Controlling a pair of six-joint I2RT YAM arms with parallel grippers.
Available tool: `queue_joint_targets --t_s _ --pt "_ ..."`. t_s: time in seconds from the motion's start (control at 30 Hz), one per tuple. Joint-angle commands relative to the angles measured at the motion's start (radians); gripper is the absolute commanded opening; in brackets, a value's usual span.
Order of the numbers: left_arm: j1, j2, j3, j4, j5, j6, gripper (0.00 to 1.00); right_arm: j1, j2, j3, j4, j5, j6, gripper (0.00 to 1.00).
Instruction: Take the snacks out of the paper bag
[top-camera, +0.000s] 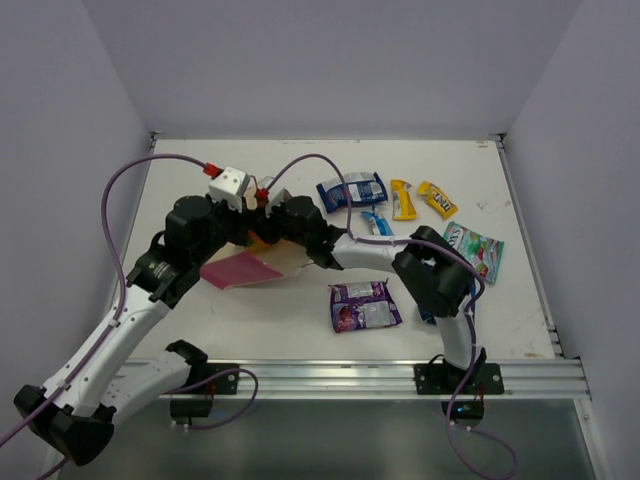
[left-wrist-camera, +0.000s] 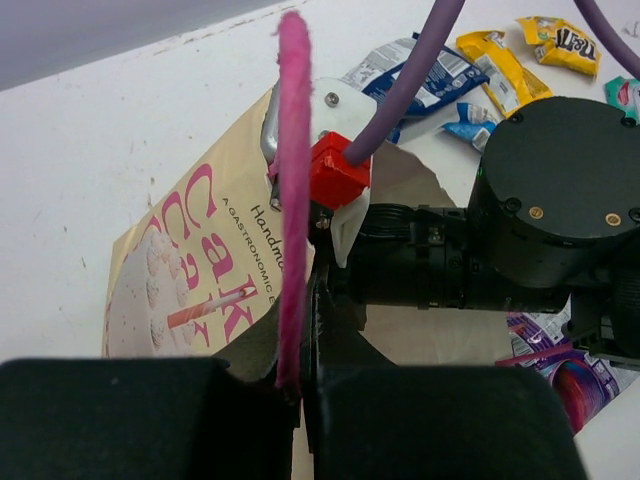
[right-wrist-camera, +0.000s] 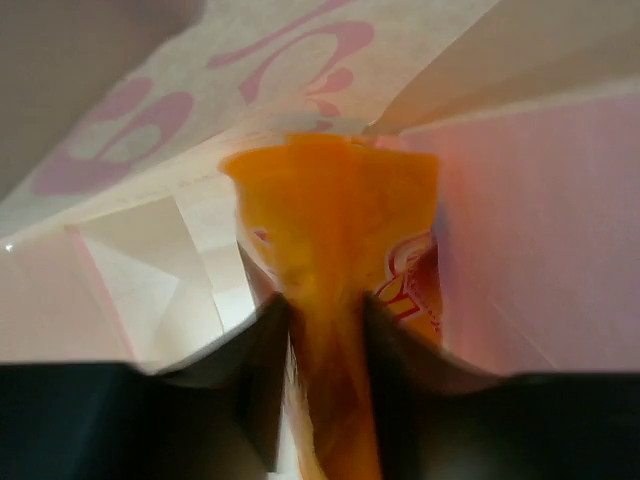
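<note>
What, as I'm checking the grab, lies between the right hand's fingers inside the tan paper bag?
An orange shiny wrapper, seen in the right wrist view.

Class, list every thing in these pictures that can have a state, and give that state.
paper bag: on its side, mouth open
pink handle: pinched
left gripper: shut on the pink handle
right gripper: inside the bag, closing on the orange snack
orange snack: inside the bag, being gripped
purple pouch: outside the bag
teal-green pouch: outside the bag
yellow wrappers: outside the bag
blue wrapper: outside the bag
</note>
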Motion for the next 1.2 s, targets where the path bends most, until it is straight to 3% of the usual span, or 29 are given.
queue_joint_targets --t_s 0.0,0.1,0.27,0.4,0.53,0.77,0.87,1.17 --pt "-0.008 -0.030 0.033 0.000 0.074 -0.003 0.00 -0.004 0.003 0.042 -0.031 -0.048 -0.010 0.18" --pt "-0.006 -0.033 0.025 -0.005 0.059 0.003 0.00 -0.004 -0.032 0.013 -0.048 -0.057 -0.015 0.00" --pt "-0.006 -0.045 0.002 -0.011 -0.040 0.002 0.00 -0.004 -0.196 -0.094 -0.077 -0.139 -0.033 0.00" --pt "-0.006 -0.024 -0.021 -0.011 -0.099 -0.003 0.00 -0.004 -0.391 -0.111 -0.221 -0.214 -0.048 0.00" --pt "-0.006 -0.011 -0.032 0.017 -0.108 -0.003 0.00 -0.004 -0.579 -0.029 -0.428 -0.260 -0.058 0.00" --pt "-0.005 0.018 0.001 0.032 -0.137 0.026 0.00 -0.014 -0.750 0.197 -0.747 -0.237 -0.062 0.00" --pt "-0.006 0.016 0.010 0.038 -0.140 0.034 0.00 -0.059 -0.779 0.307 -0.824 -0.171 -0.064 0.00" --pt "-0.006 -0.043 -0.015 0.032 -0.059 0.107 0.00 -0.467 -0.721 0.461 -0.868 -0.081 -0.007 0.00"
